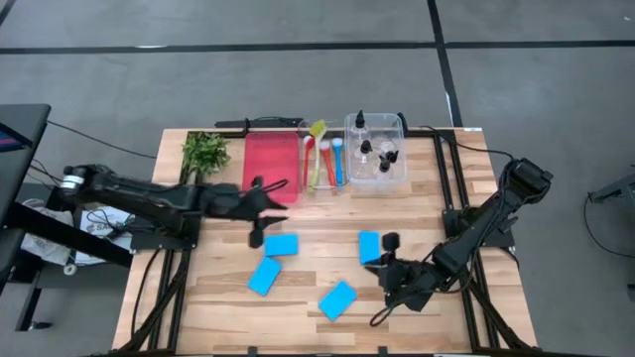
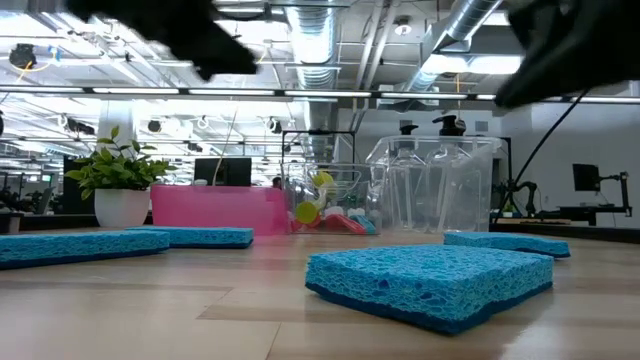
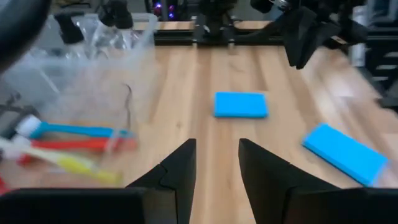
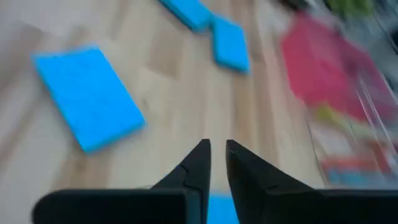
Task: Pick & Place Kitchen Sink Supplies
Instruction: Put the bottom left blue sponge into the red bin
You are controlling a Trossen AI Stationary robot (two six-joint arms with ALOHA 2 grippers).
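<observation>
Left gripper (image 3: 216,163) at 6 o'clock, two dark fingers (image 3: 180,168) parted with a narrow gap, nothing between them, bare wooden table (image 3: 186,93) below.

Blue sponge (image 3: 240,104) just past 12 o'clock of the fingertips, lying flat. Second blue sponge (image 3: 346,153) at 3 o'clock, angled, well apart from the first.

Three brushes at 9 o'clock, side by side: blue brush (image 3: 74,130), red brush (image 3: 81,145), yellow brush (image 3: 68,163).

Clear tray (image 3: 93,68) at 10 o'clock, black-capped bottles (image 3: 115,14) inside.

Other arm's dark gripper (image 3: 305,31) at 1 o'clock, above the table.
</observation>
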